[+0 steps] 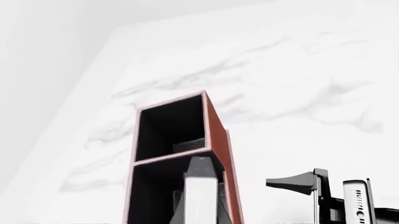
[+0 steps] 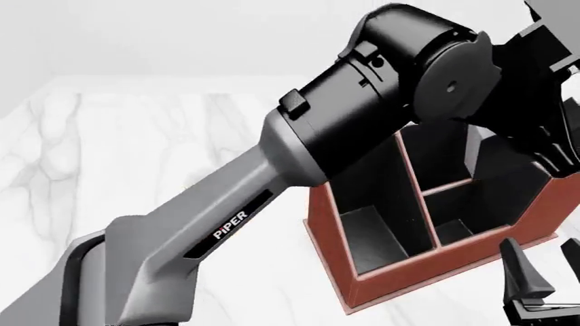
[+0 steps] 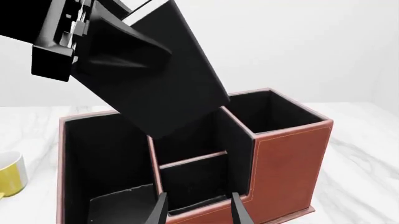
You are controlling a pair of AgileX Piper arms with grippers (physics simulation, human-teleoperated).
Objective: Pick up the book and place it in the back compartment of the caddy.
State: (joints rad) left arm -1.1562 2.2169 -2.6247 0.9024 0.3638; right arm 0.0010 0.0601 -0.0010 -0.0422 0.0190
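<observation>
The black book hangs tilted above the reddish-brown caddy, with my left gripper shut on its upper part. Its lower corner dips to about rim level over the divider between the wide cell and the small cells. In the left wrist view the book's white page edge points down into the caddy. My right gripper stands open and empty just outside the caddy's low wall, also seen as the right gripper in the front view. There my left arm hides the grip.
A yellow mug stands on the marble table beside the caddy's wide end. The caddy has a tall cell at one end and lower cells along its sloped side. My right arm is close by the caddy.
</observation>
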